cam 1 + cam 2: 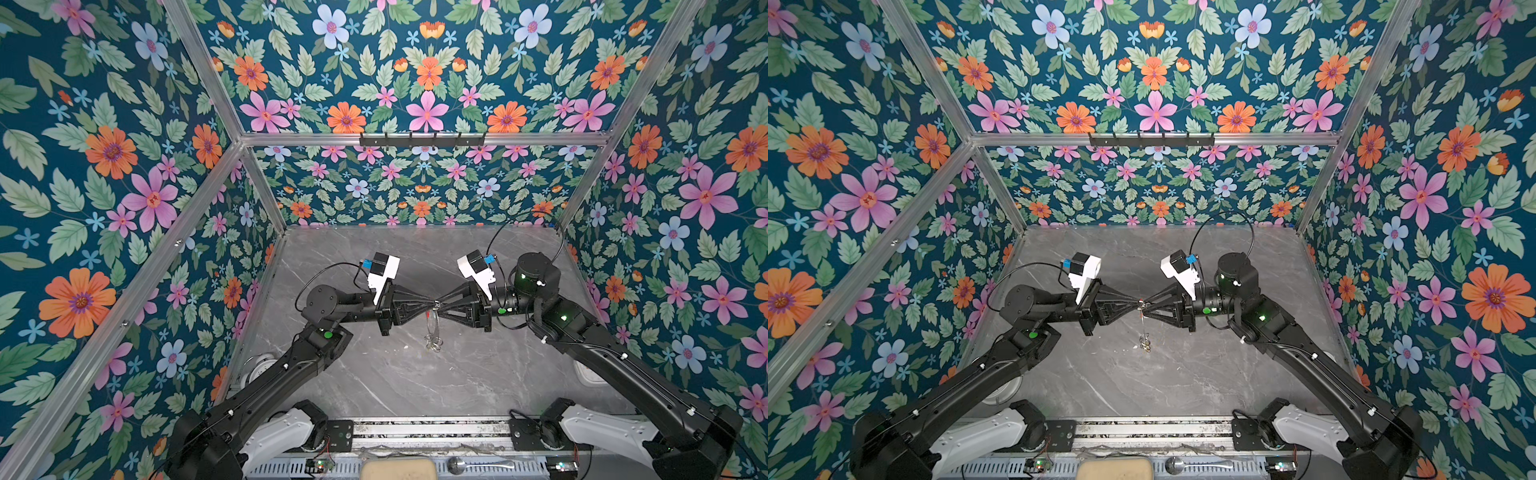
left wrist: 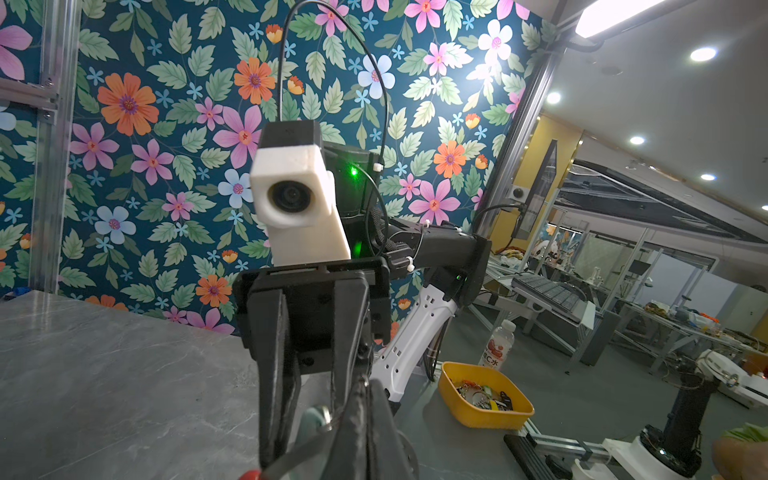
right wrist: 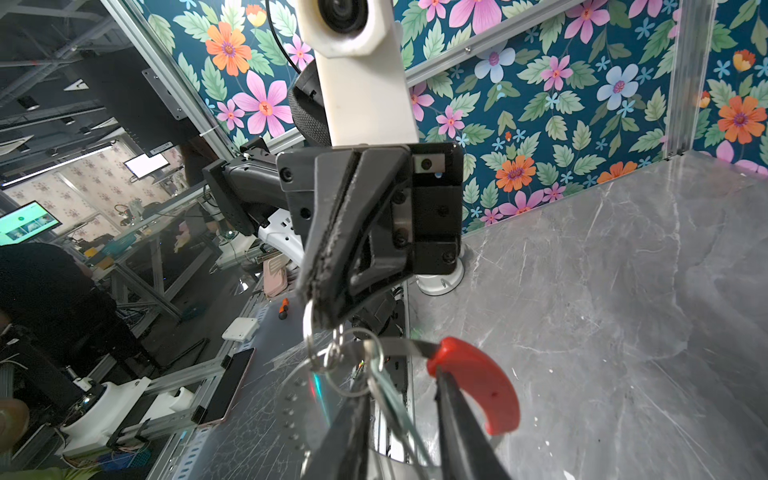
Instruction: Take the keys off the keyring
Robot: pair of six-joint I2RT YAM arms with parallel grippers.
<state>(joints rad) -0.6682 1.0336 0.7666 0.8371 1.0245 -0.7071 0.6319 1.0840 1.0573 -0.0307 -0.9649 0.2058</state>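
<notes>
Keyring (image 3: 401, 347) hangs in the air above the grey table (image 1: 374, 382), held up at mid-table where the two claw tips meet. Its red section (image 3: 473, 382) sits near the top. The keys (image 1: 432, 343) dangle in a bunch with other small rings at the low end, too small to tell apart. Left claw (image 3: 314, 309) is clamped tight on a small silver ring (image 3: 309, 332) threaded on the hoop. Right claw (image 1: 441, 305) is tip to tip with it; its jaws show a gap beside the red section, and I cannot tell whether they pinch anything. Risks, as I judge them: the whole weight seems to hang off one thin ring in a fingertip pinch, so a tug from the right could slip it and drop everything onto the table. Tips this close could knock each other. Pulling before the hoop is steadied would likely swing the bunch rather than free a key.
</notes>
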